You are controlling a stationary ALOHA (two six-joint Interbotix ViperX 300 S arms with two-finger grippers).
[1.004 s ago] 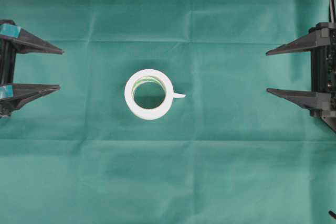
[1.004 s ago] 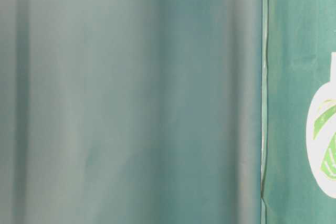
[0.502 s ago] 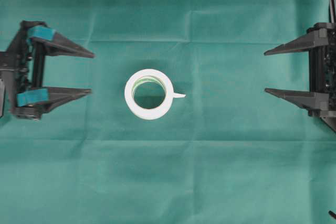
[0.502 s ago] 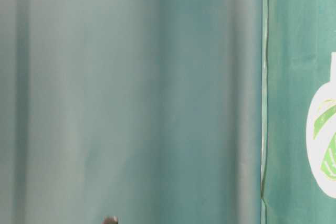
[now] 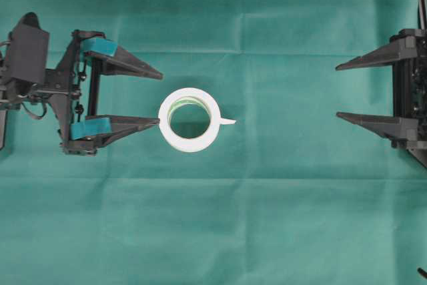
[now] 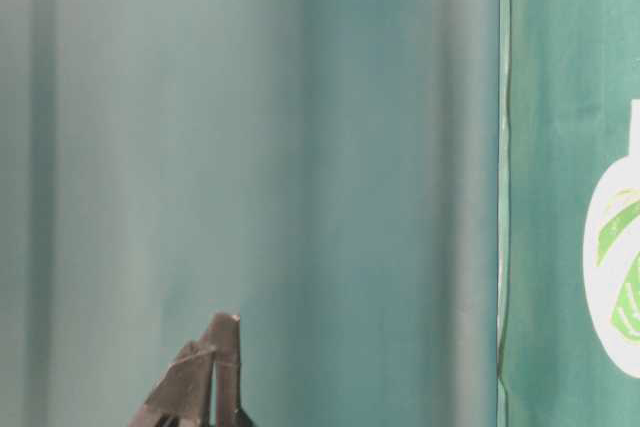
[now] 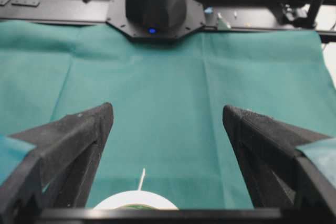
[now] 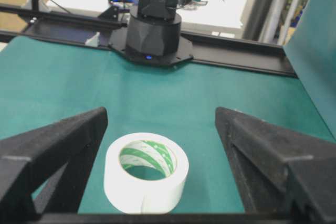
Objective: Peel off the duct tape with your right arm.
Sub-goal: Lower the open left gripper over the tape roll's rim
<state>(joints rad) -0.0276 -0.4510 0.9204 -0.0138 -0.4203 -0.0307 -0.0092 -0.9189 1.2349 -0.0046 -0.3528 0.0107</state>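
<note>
The duct tape (image 5: 164, 125), a white roll with a green-striped core, lies flat in the middle of the green cloth. Its thin strip end (image 5: 227, 122) points right. My left gripper (image 5: 160, 98) stands open just left of the roll, and its lower fingertip (image 5: 155, 121) is at the roll's edge. The right arm's gripper (image 5: 339, 91) is open far to the right, well apart from the tape. The left wrist view shows the roll (image 7: 136, 202) low between the open fingers (image 7: 168, 109). From the right wrist the roll (image 8: 147, 187) sits ahead of that open gripper (image 8: 161, 113).
Green cloth (image 5: 213, 231) covers the table. Each wrist view shows the opposite arm's black base (image 7: 156, 3) (image 8: 155, 24) on a black rail at the cloth's far edge. A black fingertip (image 6: 222, 332) rises at the bottom of the blurred table-level view, and the tape (image 6: 612, 277) is at its right edge.
My left gripper has moved right from the cloth's left edge up to the roll, still open. The right gripper and the tape have not moved.
</note>
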